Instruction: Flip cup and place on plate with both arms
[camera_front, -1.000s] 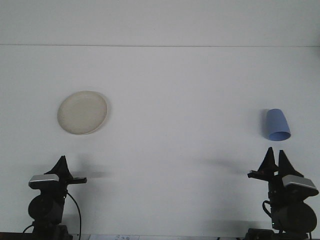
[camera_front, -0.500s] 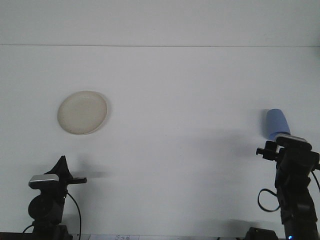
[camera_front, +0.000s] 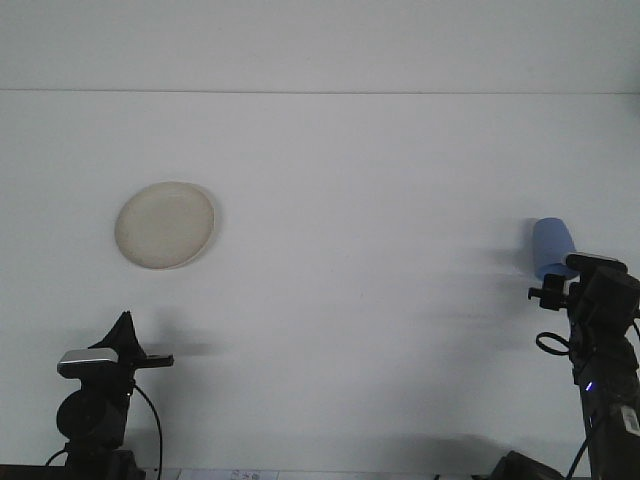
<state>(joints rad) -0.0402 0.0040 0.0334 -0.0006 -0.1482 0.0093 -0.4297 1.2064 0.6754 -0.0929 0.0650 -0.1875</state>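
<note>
On the right side of the white table (camera_front: 360, 200), the blue cup (camera_front: 552, 244) sits with its closed end up, its near lower part hidden behind the right gripper (camera_front: 585, 285), which is raised just in front of it; whether its fingers are spread or pressed together cannot be told. Far off to the left lies the cream plate (camera_front: 165, 225), well apart from the cup. Near the left front edge, the left gripper (camera_front: 127, 328) rests low with its fingers pressed together, pinching nothing.
</note>
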